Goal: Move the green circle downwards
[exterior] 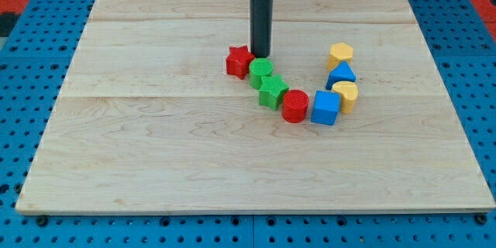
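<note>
my tip (pixel 260 54) just above green circle (pixel 261 70), flat & round so no long axis, no claw in shot

the room light is bright and even, falling from overhead, so the pale wooden board (pixel 155 163) shows no glare and the blocks cast only small, soft shadows close to their bases. the dark rod (pixel 260 19) reads as a nearly flat black, with faint sheen along its side. edges look slightly soft, and the board's sides taper toward the view's top.
</note>
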